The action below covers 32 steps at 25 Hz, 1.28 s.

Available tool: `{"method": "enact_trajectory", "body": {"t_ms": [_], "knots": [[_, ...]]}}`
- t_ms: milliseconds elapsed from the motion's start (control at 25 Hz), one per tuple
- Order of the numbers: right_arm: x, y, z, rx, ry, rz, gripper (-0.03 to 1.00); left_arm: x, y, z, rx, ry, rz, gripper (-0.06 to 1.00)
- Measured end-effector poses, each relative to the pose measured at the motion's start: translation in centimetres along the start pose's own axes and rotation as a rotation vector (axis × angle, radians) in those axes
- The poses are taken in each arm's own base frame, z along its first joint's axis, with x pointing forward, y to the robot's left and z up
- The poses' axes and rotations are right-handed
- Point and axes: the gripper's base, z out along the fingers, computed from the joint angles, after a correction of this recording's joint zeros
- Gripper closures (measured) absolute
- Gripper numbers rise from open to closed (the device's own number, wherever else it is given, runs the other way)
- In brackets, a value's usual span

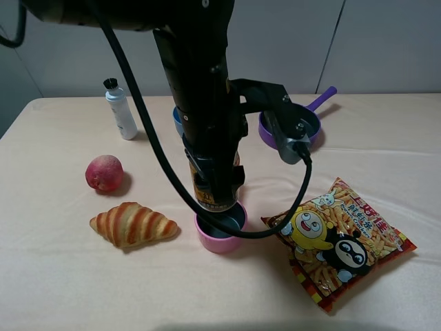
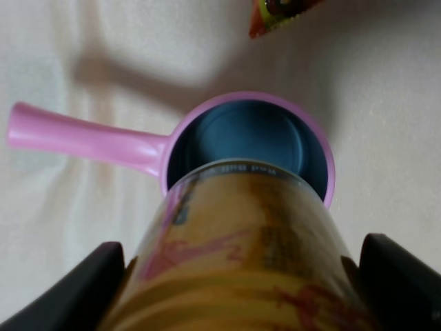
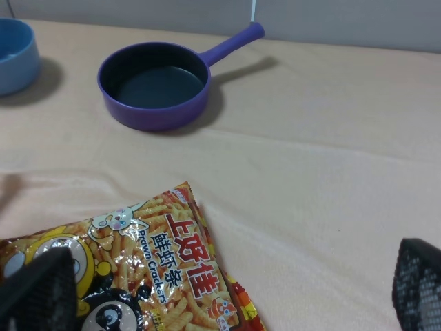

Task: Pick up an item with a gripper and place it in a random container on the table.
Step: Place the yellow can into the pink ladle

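The left gripper (image 2: 241,293) is clamped on a gold-yellow drink can (image 2: 241,241), its black fingers (image 2: 89,289) pressed against opposite sides of the can's body. The can stands upright in the grip, long axis vertical, lower end pointing straight down at the mouth of the pink saucepan (image 2: 83,138). In the high view the can's (image 1: 207,198) base sits about level with the saucepan's (image 1: 215,243) rim; whether it touches the dark floor inside cannot be told. The can's top is hidden inside the gripper (image 1: 217,189), and its red markings are blurred in the wrist view. The saucepan's straight handle shows only from the left wrist (the arm covers it from above).

The right gripper (image 3: 227,289) is spread wide with nothing between its fingertips (image 3: 34,289), which are cut off at the picture's edge. It hangs on the near side of an orange snack bag (image 3: 138,262).

The table (image 1: 55,276) is covered in a pale peach cloth, softly creased, with a grey-white panelled wall (image 1: 275,41) behind it. A black cable (image 1: 275,227) loops down from the arm in front of the saucepan. A croissant (image 1: 132,224) lies just left of the saucepan, a peach (image 1: 104,172) beyond it, and a white bottle (image 1: 122,110) farther back. The snack bag (image 1: 341,241) lies to the right. A purple frying pan (image 1: 313,124) is partly covered by the arm's camera mount, and a blue bowl (image 1: 178,118) is mostly hidden behind the arm.
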Motion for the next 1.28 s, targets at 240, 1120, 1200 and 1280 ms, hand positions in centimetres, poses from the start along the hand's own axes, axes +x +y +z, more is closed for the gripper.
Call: {"method": "enact_trajectory", "body": {"t_ms": [240, 1120, 1200, 1280], "knots": [[0.0, 0.0, 0.0, -0.001, 0.000, 0.000, 0.27, -0.5, 0.1, 1.8, 0.002, 0.003, 0.004, 0.26], [0.0, 0.0, 0.0, -0.002, 0.000, 0.001, 0.27, -0.8, 0.4, 5.9, 0.026, 0.048, -0.001, 0.26], [0.0, 0.0, 0.0, -0.002, 0.000, 0.001, 0.27, -0.9, 0.4, 5.9, 0.023, 0.042, -0.001, 0.26], [0.0, 0.0, 0.0, -0.002, 0.000, 0.001, 0.27, -0.9, 0.4, 5.9, 0.021, 0.040, -0.001, 0.26]]}}
